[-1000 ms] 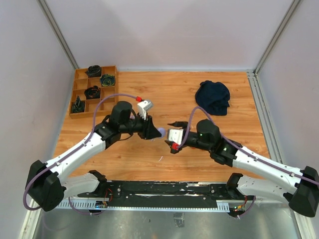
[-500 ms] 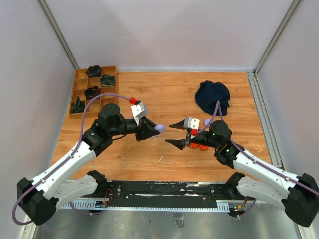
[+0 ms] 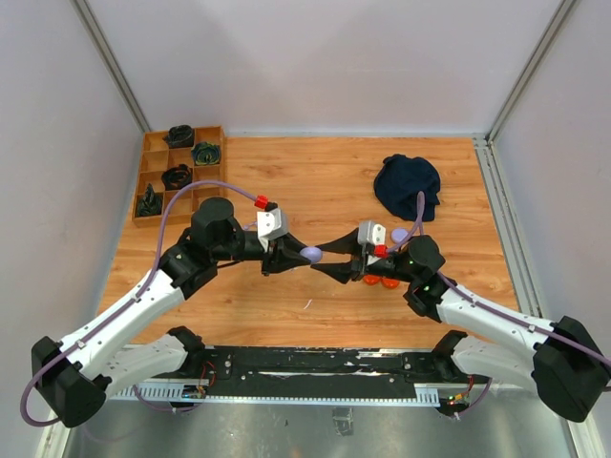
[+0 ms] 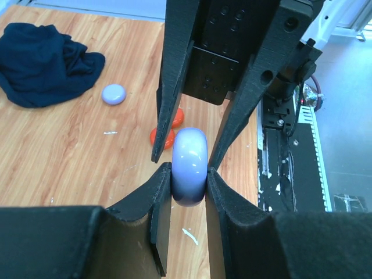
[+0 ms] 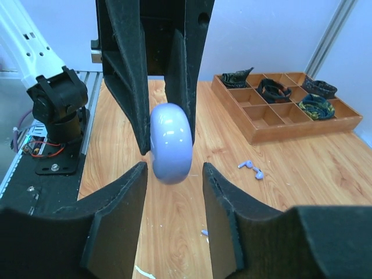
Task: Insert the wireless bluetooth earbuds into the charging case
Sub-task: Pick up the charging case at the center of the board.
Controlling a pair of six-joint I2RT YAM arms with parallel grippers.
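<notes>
My left pincer (image 4: 189,174) was clenched on a lilac puck (image 4: 190,152), held on edge. My right pincer (image 5: 173,174) stood released, a finger on either side of that puck. Two lilac earbuds (image 5: 251,168) lay on the table (image 5: 302,168) farther left, near the divided tray (image 5: 273,119).

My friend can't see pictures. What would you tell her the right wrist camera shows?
The left gripper pinches a round lilac puck on its edge, and the right gripper, open, flanks it without touching. Behind, two tiny lilac earbuds lie on the wooden table near a compartmented tray.
</notes>
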